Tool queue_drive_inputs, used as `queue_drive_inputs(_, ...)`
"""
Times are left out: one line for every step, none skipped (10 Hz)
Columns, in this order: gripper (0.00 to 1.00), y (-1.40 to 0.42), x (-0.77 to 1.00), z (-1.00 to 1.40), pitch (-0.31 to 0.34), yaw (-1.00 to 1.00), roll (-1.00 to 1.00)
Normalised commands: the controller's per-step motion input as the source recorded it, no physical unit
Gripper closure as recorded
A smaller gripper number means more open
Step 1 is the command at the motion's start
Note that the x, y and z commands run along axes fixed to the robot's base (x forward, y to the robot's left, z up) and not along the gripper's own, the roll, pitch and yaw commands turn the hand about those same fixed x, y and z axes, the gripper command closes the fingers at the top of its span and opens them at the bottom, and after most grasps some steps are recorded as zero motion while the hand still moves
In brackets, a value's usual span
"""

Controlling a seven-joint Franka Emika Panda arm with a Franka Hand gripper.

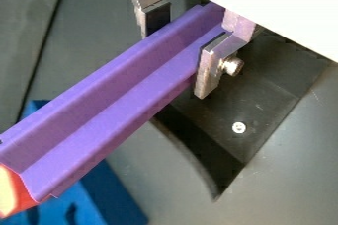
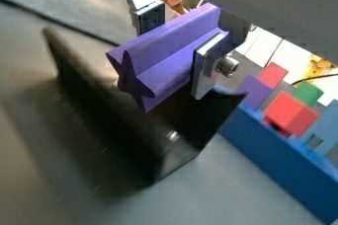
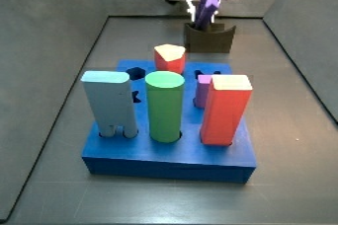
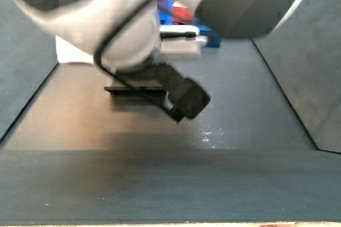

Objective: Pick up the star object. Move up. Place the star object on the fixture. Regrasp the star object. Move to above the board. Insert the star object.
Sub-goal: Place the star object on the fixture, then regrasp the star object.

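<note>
The star object (image 1: pixel 119 101) is a long purple prism with grooved sides, and its star-shaped end (image 2: pixel 137 76) faces the camera in a wrist view. My gripper (image 1: pixel 183 39) is shut on it, a silver finger (image 1: pixel 211 66) pressed on each side. In a side view the star object (image 3: pixel 208 9) stands out just above the dark fixture (image 3: pixel 211 37) at the far end of the floor. The fixture (image 2: pixel 126 130) lies right under the prism in a wrist view. The blue board (image 3: pixel 169 145) sits nearer, bearing its pegs. The arm hides the gripper in a side view (image 4: pixel 160 32).
The board carries a light-blue peg (image 3: pixel 109 103), a green cylinder (image 3: pixel 164 106), a red block (image 3: pixel 227 109), a red peg (image 3: pixel 168 57) and a short purple peg (image 3: pixel 203 83). Raised dark walls bound the floor. The fixture's base plate (image 4: pixel 140 93) lies flat.
</note>
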Motion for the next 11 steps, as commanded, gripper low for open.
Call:
queue_drive_inputs(1.0, 0.07, 0.32, -0.5, 0.012, -0.09, -0.16)
queue_drive_inputs(1.0, 0.06, 0.28, -0.3, 0.009, -0.08, -0.15)
queue_drive_inputs(1.0, 0.08, 0.24, -0.19, 0.007, -0.07, -0.13)
queue_drive_inputs(0.0, 0.0, 0.0, 0.0, 0.0, 0.0, 0.0)
queue_drive_inputs(0.0, 0.0, 0.0, 1.0, -0.05, -0.02, 0.01)
queue_drive_inputs(0.0, 0.01, 0.0, 1.0, -0.045, -0.02, 0.02)
queue_drive_inputs(0.0, 0.0, -0.02, 1.0, -0.034, 0.0, 0.03)
queue_drive_inputs(0.0, 0.0, -0.02, 1.0, -0.027, 0.02, 0.04)
queue_drive_inputs(0.0, 0.0, -0.03, 1.0, 0.005, 0.03, 0.05)
queue_drive_inputs(0.0, 0.0, -0.03, 1.0, 0.02, 0.04, 0.05)
queue_drive_inputs(0.0, 0.0, -0.03, 0.88, 0.046, 0.03, 0.05)
